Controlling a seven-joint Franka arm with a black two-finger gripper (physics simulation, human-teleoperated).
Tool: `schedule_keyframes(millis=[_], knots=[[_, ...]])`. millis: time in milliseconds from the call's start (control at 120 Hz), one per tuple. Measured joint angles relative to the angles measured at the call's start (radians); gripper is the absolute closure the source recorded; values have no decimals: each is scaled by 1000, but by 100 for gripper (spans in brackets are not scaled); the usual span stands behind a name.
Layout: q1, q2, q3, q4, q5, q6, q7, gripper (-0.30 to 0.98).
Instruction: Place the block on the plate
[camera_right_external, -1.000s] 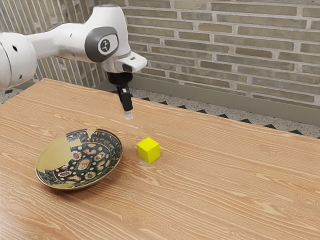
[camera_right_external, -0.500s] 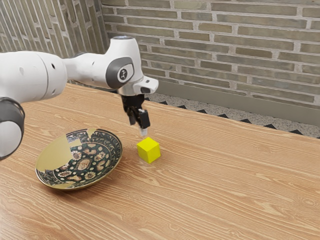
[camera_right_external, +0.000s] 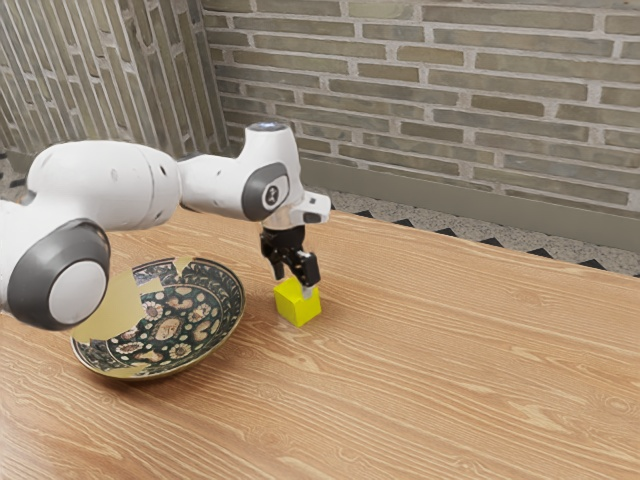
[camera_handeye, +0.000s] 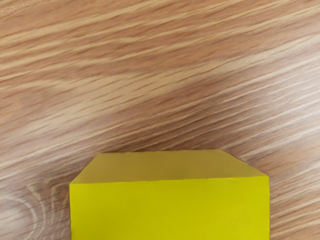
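My gripper (camera_right_external: 294, 286) is low over the yellow block (camera_right_external: 297, 306) in the exterior view, its fingers apart, one at the block's far side and the other by its top at the exterior view's right. Whether either finger touches it I cannot tell. The block rests on the table. In the wrist view the yellow block (camera_handeye: 170, 209) is large and squarely under the hand. The patterned plate (camera_right_external: 170, 325), dark with flowers and plain gold patches, lies to the exterior view's left of the block, apart from it.
The wooden table (camera_right_external: 440, 370) extends around plate and block. My arm passes above the plate's far side and hides part of its rim in the exterior view. A brick wall (camera_right_external: 450, 110) stands beyond the table's far edge.
My hand has come down and toward the exterior view's right, from well above the table to the block. The fingers now show spread apart. Block and plate have not moved.
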Motion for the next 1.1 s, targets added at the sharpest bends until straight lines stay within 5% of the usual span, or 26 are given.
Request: schedule_keyframes(millis=[358,492,642,858,1100], knots=[[-6,40,-1,-9,-24,53,-37,0],[-8,41,-2,-9,-24,58,-48,27],[-6,28,-2,-9,-14,54,-59,32],[-9,-90,-2,-26,-8,-12,-69,31],[9,-303,-1,-251,-1,-70,-74,32]])
